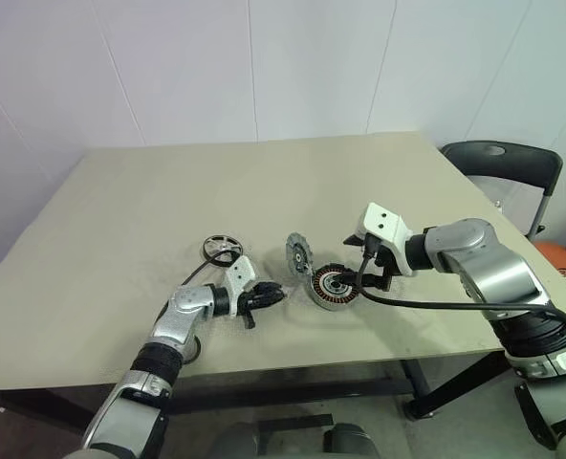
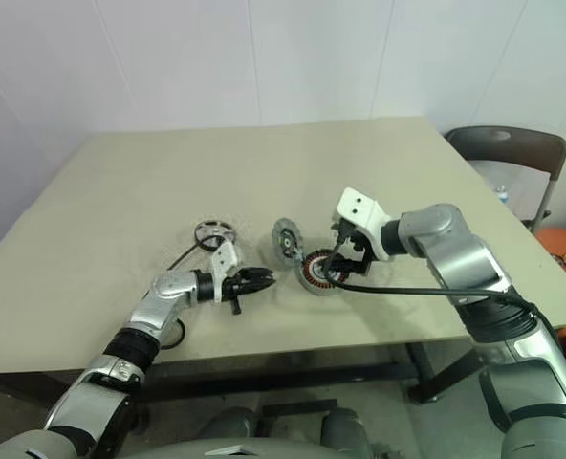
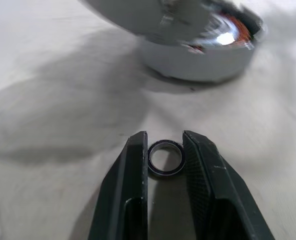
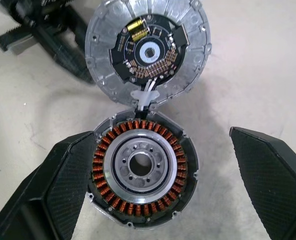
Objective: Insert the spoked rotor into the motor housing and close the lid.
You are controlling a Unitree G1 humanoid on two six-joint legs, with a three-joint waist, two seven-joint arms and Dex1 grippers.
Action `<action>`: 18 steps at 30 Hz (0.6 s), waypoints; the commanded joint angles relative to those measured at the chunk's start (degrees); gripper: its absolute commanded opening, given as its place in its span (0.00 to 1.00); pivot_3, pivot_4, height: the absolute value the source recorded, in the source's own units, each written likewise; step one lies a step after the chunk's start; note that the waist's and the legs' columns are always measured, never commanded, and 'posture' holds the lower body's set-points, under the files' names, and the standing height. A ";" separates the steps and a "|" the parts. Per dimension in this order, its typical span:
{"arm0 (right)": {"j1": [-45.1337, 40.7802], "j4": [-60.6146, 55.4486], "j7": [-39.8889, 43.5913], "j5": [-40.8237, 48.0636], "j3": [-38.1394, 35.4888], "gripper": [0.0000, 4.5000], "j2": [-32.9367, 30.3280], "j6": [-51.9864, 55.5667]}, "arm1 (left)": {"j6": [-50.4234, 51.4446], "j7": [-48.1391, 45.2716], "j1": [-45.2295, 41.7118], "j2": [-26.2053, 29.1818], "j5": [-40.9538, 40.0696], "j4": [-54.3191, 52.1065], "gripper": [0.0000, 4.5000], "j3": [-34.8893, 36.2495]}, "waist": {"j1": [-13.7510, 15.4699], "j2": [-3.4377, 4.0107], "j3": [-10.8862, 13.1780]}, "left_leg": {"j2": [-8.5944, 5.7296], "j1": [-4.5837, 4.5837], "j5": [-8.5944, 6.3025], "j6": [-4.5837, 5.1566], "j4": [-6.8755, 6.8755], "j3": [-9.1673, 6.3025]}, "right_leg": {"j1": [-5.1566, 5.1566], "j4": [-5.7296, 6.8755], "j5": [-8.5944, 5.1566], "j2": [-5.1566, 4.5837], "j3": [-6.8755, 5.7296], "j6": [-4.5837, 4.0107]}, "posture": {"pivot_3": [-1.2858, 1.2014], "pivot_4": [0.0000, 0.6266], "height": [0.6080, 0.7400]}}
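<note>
Left gripper [image 3: 164, 150]: fingers closing on a small dark ring [image 3: 165, 158] | right gripper [image 4: 153, 175]: spread wide, straddling motor housing [image 4: 140, 170], lid [image 4: 148, 50] swung open | spoked rotor [image 1: 222, 249]: left of centre, nearer left arm.

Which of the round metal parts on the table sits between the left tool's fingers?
The tiny thin dark ring, lying flat between the left tool fingers. The silver spoked rotor lies apart behind it, and the copper-wound motor housing sits by the right tool.
</note>
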 commanded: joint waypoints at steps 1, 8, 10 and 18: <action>-0.05 -0.13 -0.58 0.70 -2.56 1.00 -0.42 -0.89 | 0.30 3.35 -2.56 1.30 -6.76 -1.18 0.15 9.18 | 0.02 -0.05 0.05 | 0.04 -0.06 0.01 0.02 -0.03 -0.02 | -0.09 0.00 0.00 0.02 0.00 0.00 | 0.52 0.00 1.00; 2.00 0.90 -2.01 1.32 -6.43 1.00 -2.51 0.04 | 0.63 6.46 -8.03 2.48 -13.31 -4.45 0.15 17.87 | 0.30 -0.14 0.09 | -0.10 -0.24 -0.03 0.10 -0.09 -0.02 | -0.20 -0.14 0.19 -0.10 0.00 0.07 | 0.52 0.00 1.00; 3.39 1.02 -2.26 0.82 -6.73 1.00 -3.60 0.46 | 1.51 6.26 -9.86 2.25 -14.05 -6.33 0.15 17.72 | 0.37 -0.23 0.15 | -0.14 -0.32 -0.05 0.13 -0.07 -0.02 | -0.17 -0.27 0.20 -0.12 -0.04 0.05 | 0.52 0.00 1.00; 8.69 0.22 -3.15 -0.15 -5.71 1.00 -5.54 1.50 | 4.23 3.21 -19.81 -3.10 -12.43 -11.52 0.15 9.70 | 0.15 -0.25 0.16 | -0.21 -0.50 -0.10 0.22 -0.05 0.02 | -0.14 -0.62 0.34 -0.12 -0.08 0.11 | 0.52 0.00 1.00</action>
